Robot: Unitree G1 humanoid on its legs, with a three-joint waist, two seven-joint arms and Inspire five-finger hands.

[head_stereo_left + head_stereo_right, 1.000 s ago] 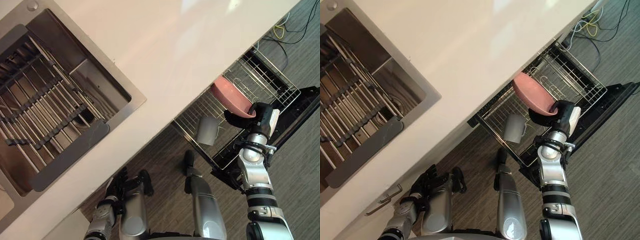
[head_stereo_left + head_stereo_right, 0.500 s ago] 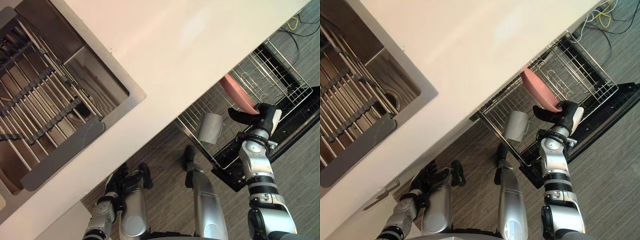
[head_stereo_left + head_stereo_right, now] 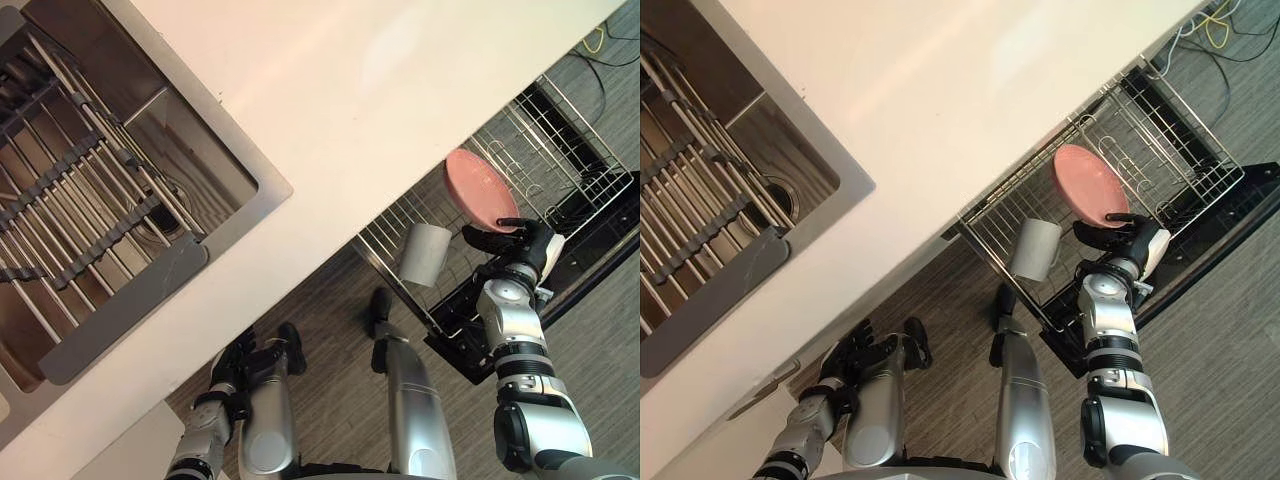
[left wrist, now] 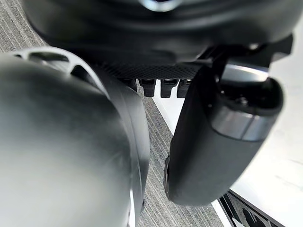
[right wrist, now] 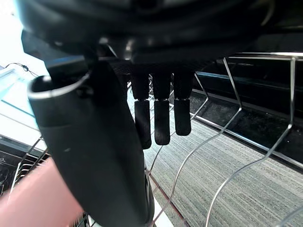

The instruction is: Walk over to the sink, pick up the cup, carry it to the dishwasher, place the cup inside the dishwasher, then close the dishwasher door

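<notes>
A pale grey cup lies on its side in the pulled-out wire rack of the dishwasher, under the counter's edge. Beside it a round pink plate stands on edge in the rack. My right hand is at the plate's lower rim, well to the right of the cup. In the right wrist view its fingers hang straight and hold nothing, with the pink plate beside the thumb. My left hand hangs open low at the left, by the cabinet front.
The dishwasher's black door lies open flat under the rack. A steel sink with a slatted drying rack is set in the white countertop at the left. Loose cables lie on the carpet at the top right.
The pink plate has tipped up and now shows its round face. My right hand has shifted slightly along its lower rim. The cup has stayed in the rack; the camera has shifted.
</notes>
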